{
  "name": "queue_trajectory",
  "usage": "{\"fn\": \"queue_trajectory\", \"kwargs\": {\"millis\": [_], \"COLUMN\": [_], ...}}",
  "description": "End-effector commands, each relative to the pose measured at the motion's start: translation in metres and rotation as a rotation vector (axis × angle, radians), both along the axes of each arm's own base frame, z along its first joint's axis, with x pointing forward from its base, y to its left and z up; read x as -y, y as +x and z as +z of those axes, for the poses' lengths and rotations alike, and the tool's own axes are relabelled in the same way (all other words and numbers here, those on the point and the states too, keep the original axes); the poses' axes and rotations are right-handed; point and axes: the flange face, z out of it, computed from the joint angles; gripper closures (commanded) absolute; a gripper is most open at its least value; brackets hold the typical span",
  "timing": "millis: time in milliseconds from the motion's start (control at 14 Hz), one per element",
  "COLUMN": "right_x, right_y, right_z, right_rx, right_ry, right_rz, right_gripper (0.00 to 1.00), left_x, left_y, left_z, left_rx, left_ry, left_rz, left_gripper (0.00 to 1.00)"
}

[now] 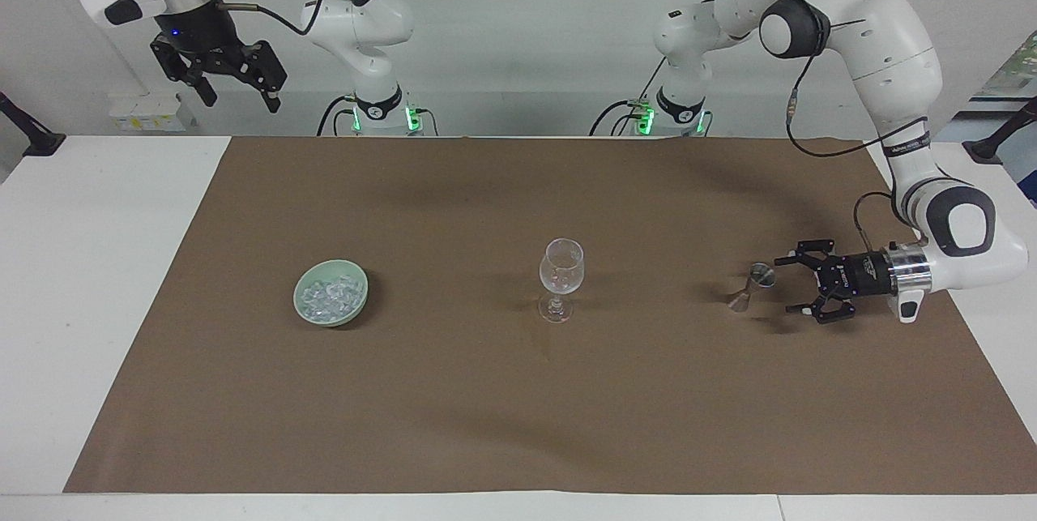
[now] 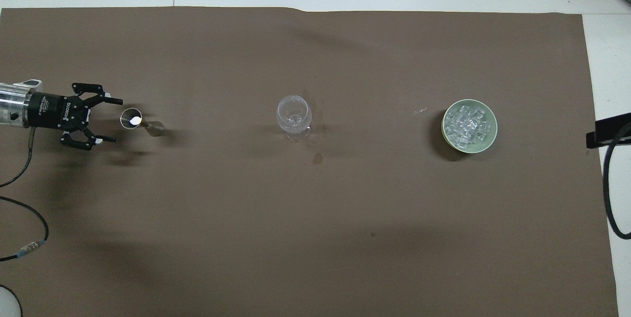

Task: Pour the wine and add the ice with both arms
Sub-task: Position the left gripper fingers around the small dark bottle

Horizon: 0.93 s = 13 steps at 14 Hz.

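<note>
The right gripper [image 1: 239, 96] waits high up by its own base with its fingers wide and empty, because the ice comes later. Lower down, the left gripper [image 1: 792, 286] lies sideways just above the brown paper-covered surface [image 1: 518, 424] with fingers spread wide beside the small shiny metal measuring cup [image 1: 753, 284], not touching it, probably to grab it. That cup stands tall, mouth up, in a row with the clear stemmed glass [image 1: 560, 278], also upright, and the pale green round bowl [image 1: 330, 292] holding the small clear chunks of ice [image 1: 328, 294].
</note>
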Motion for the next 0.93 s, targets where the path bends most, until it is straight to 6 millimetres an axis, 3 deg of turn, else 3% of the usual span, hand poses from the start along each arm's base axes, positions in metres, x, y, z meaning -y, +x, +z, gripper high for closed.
{"fn": "queue_trajectory", "kwargs": {"millis": [0, 285, 641, 855], "right_x": [0.001, 0.001, 0.001, 0.001], "right_y": [-0.005, -0.005, -0.005, -0.005], "right_z": [0.000, 0.001, 0.000, 0.000], "right_rx": [0.009, 0.010, 0.009, 0.009], "right_ry": [0.011, 0.011, 0.011, 0.011], "right_rz": [0.014, 0.014, 0.014, 0.014], "right_gripper": [0.00, 0.00, 0.00, 0.00], "left_x": [0.006, 0.010, 0.019, 0.019], "left_y": [0.002, -0.001, -0.006, -0.005], "left_z": [-0.005, -0.013, -0.043, -0.043], "left_rx": [-0.022, 0.068, 0.105, 0.116], "left_ry": [-0.040, -0.092, -0.195, -0.217], "left_rz": [0.015, -0.023, -0.047, -0.033], "left_gripper": [0.00, 0.00, 0.00, 0.00]}}
